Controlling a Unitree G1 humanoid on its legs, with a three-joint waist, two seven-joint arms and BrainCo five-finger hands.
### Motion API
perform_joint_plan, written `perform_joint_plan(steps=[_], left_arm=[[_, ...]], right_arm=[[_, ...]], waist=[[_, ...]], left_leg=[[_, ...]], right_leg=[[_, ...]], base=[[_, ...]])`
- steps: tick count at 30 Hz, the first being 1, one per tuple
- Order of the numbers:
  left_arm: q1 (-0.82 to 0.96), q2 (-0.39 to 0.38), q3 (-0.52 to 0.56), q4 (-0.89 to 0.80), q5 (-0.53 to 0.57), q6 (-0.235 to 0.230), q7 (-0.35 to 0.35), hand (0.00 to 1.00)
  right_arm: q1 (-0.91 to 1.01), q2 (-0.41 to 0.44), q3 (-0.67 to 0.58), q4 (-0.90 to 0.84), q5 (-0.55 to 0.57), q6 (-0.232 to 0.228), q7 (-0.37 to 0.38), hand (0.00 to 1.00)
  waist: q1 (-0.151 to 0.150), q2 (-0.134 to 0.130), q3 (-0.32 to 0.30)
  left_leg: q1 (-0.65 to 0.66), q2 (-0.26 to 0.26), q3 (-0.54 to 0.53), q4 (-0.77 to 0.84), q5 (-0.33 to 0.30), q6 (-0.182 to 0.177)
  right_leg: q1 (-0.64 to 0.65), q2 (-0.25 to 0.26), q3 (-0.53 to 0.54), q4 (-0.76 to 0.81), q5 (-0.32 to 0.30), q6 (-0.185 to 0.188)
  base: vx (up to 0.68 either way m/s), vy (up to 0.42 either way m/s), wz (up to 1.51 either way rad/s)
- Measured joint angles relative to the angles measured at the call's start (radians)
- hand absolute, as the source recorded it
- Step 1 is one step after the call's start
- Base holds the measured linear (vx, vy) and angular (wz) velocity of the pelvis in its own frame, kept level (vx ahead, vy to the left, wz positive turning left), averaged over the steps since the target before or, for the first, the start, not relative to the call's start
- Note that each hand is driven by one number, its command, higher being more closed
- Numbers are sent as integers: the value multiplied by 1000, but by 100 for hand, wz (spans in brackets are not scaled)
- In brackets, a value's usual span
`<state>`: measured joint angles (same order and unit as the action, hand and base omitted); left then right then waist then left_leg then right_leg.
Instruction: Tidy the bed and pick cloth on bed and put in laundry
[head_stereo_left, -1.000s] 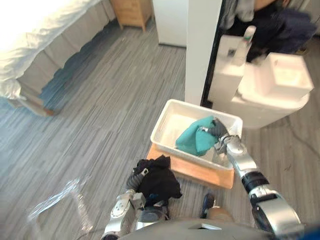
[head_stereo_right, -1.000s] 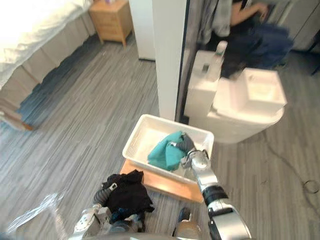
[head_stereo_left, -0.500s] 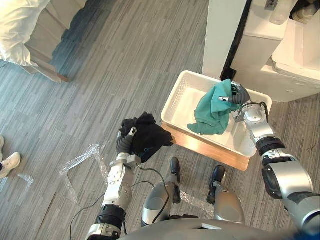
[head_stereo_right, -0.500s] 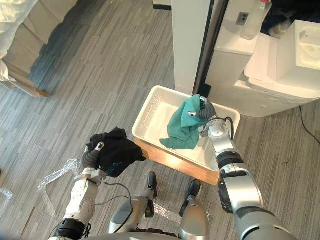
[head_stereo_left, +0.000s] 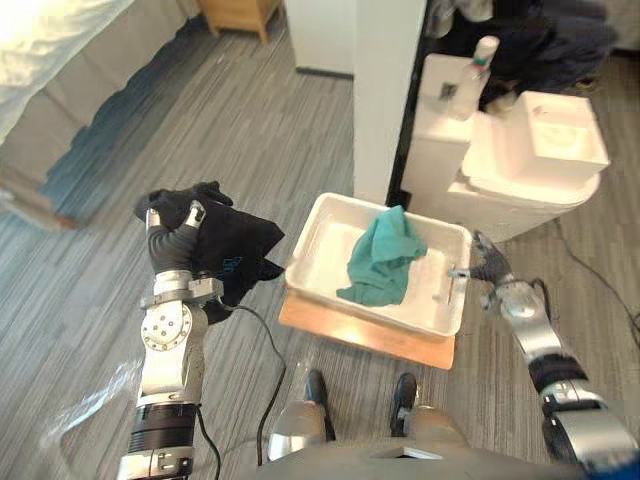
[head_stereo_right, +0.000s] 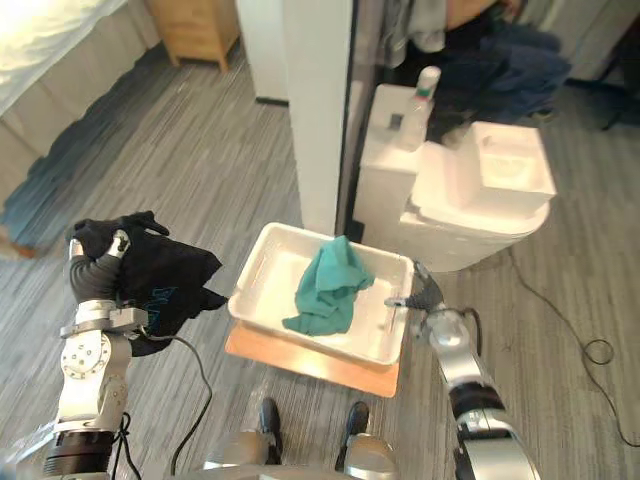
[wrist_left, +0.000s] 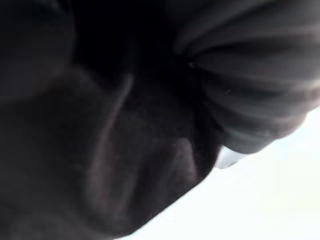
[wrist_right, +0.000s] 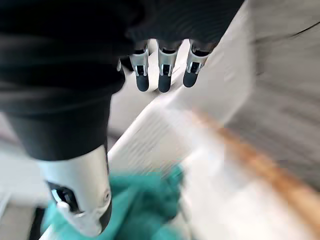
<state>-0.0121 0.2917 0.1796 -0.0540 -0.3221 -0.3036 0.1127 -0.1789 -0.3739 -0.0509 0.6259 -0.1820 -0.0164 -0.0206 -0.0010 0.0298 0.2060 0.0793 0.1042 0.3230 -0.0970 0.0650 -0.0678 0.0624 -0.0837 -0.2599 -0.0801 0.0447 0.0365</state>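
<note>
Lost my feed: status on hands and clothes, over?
Left hand shut on black cloth, held left of white bin. Right hand open at bin's right rim. Teal cloth lies in bin.

A wooden stand rests on the grey plank floor (head_stereo_left: 250, 130), near a white pillar (head_stereo_left: 385, 90). A bottle (head_stereo_left: 478, 65) stands on a white unit (head_stereo_left: 530, 170). A nightstand (head_stereo_right: 190, 30) stands well apart.

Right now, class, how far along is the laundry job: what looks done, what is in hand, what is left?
Done: the teal cloth lies in the white basket, clear of the open right hand beside its rim. In hand: the left hand grips the black cloth, held up beside the basket. Left: dropping it in; too little of the bed shows to judge its tidiness.
</note>
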Motion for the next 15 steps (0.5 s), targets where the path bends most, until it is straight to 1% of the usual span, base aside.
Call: perform_joint_plan(steps=[1, 2, 3, 4, 6, 7, 9, 11, 15], left_arm=[[-12, 2, 0, -3, 0, 5, 0, 100], [-30, 8, 1, -3, 2, 9, 0, 100], [-45, 21, 1, -3, 28, 12, 0, 100], [-55, 32, 0, -2, 41, 14, 1, 100], [-122, 80, -4, 34, 61, 33, -4, 100], [-148, 96, -7, 65, 61, 36, -5, 100], [-243, 167, -28, 206, 59, 46, -19, 100], [-287, 201, -58, 287, 60, 54, -32, 100], [-333, 205, -126, 376, 77, 56, -42, 100]], right_arm=[[27, 0, -18, -12, 1, 8, 0, 0], [69, 0, -43, -25, 1, 22, -3, 0], [107, 1, -64, -39, 2, 40, -7, 0], [124, 1, -68, -46, 2, 48, -11, 0], [198, 2, -101, -59, 11, 70, -22, 0], [216, 2, -110, -59, 11, 75, -26, 0], [269, 5, -135, -58, 18, 77, -24, 0], [300, 9, -137, -56, 31, 79, -19, 0], [377, 30, -138, -25, 33, 71, 9, 0]], waist=[[-9, -1, -1], [-24, -3, -10], [-38, -6, -33], [-42, -7, -37], [-69, -9, -53], [-74, -9, -57], [-104, -11, -63], [-127, -16, -66], [-167, -20, -70]], left_leg=[[10, 1, 8, 0, -1, -2], [25, 4, 24, 0, -7, -8], [28, 10, 48, 0, -19, -8], [33, 12, 58, 0, -20, -10], [49, 22, 86, -1, -26, -13], [52, 24, 93, -2, -27, -13], [63, 31, 119, -5, -29, -16], [81, 33, 143, -5, -30, -19], [96, 36, 186, -5, -35, -25]], right_leg=[[9, 1, 2, -1, 0, 0], [19, 5, 12, -3, 0, 0], [16, 13, 35, -14, 0, 0], [15, 16, 44, -14, 1, -1], [15, 27, 73, -14, 2, -5], [15, 30, 80, -14, 3, -5], [14, 38, 103, -14, 6, -11], [14, 43, 118, -14, 9, -14], [5, 50, 158, -14, 14, -17]], base=[[50, -3, -23], [31, -12, -33], [40, -18, -42], [23, -32, -51], [-1, -37, -39], [-10, -32, -37], [-34, -28, -34], [-10, -18, -36], [-3, -8, -31]])
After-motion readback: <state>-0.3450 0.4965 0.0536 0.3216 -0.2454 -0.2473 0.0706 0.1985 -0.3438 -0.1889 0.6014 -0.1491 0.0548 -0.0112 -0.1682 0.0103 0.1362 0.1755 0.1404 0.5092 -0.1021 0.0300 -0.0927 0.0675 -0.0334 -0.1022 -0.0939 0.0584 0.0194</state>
